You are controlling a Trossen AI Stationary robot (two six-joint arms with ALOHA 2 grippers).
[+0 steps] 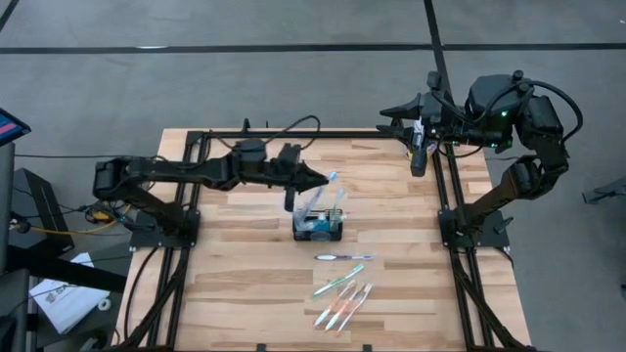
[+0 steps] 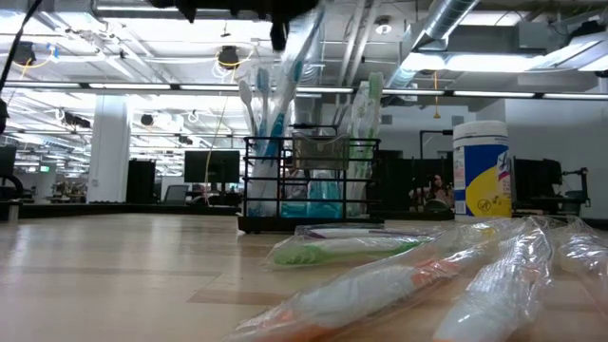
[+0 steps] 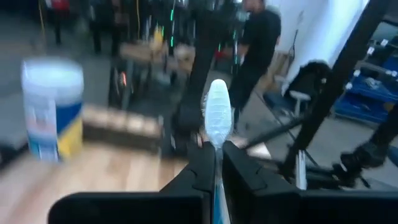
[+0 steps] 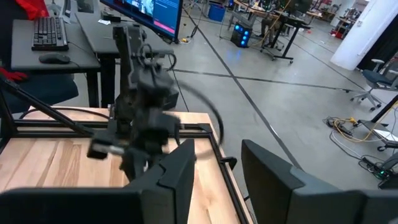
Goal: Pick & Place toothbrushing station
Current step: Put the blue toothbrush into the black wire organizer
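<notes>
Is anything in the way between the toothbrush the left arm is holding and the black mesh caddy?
Nothing visible blocks it. The left end effector grips a wrapped toothbrush just above the toothbrushing station, which already holds upright brushes. The right end effector waits at the table's far right corner.

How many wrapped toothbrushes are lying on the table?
5 wrapped toothbrushes: one nearest the caddy, one below it, three side by side lowest.

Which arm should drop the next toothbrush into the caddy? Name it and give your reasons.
Left. The left hand is shut on a toothbrush and hovers right by the toothbrushing station. The right hand is open and empty at the table's far right edge, well away from the caddy.
</notes>
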